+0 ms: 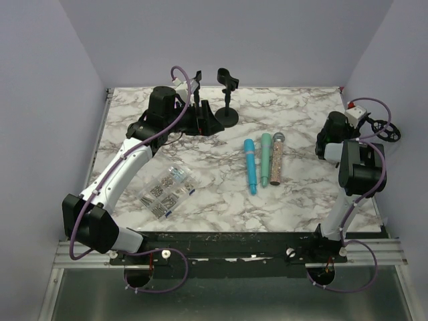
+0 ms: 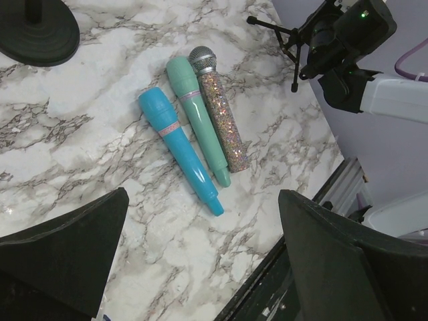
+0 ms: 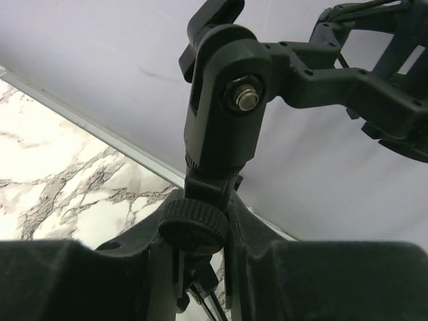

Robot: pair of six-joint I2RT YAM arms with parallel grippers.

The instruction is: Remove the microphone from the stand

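Three microphones lie side by side on the marble table: a blue one (image 1: 250, 166) (image 2: 179, 148), a green one (image 1: 265, 159) (image 2: 198, 119) and a glittery one (image 1: 275, 158) (image 2: 221, 115). A round-base stand (image 1: 227, 100) at the back has an empty clip. My left gripper (image 1: 199, 117) (image 2: 204, 195) is open and empty beside that stand, above the table. My right gripper (image 1: 334, 137) (image 3: 214, 247) is shut on the stem of a small tripod stand (image 3: 221, 114) (image 2: 289, 40). Its shock mount (image 1: 384, 127) (image 3: 374, 67) shows no microphone.
A clear packet of small parts (image 1: 167, 190) lies at the front left. The round stand's base (image 2: 33, 30) sits near my left gripper. A white and red device (image 1: 359, 110) is part of my right arm. Purple walls close in on three sides.
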